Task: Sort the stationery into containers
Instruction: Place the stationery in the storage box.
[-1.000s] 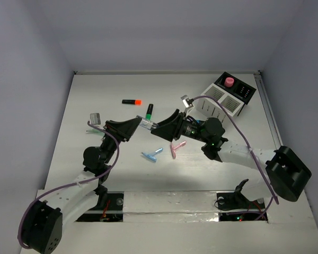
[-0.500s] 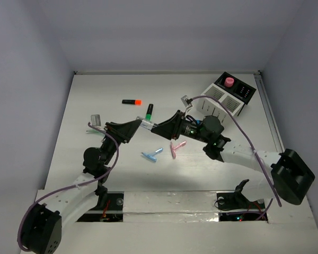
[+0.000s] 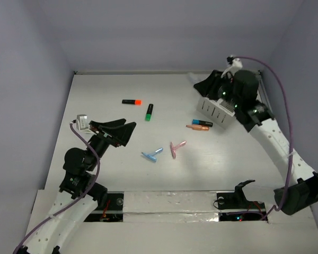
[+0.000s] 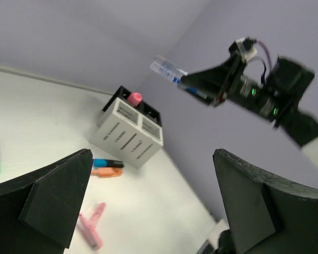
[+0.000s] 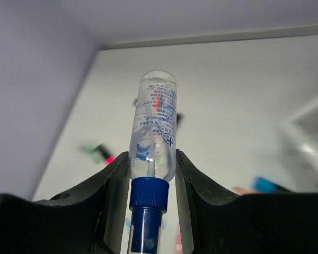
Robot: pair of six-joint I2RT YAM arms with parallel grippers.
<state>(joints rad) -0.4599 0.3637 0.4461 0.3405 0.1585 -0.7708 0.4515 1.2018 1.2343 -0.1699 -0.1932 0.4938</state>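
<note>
Clear blue-capped tube (image 5: 153,121) pinched in right gripper (image 5: 151,155), aloft by white slatted box (image 3: 216,110), 2 o'clock. Left gripper (image 4: 152,159) spread, holding nothing, 8 o'clock.

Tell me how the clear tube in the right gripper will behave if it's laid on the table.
The tube looks round and smooth, so it would probably roll if laid flat. Its clear plastic seems glossy, so it may slip between the fingers, which grip it just above the blue cap. It looks small, so it is likely light.
</note>
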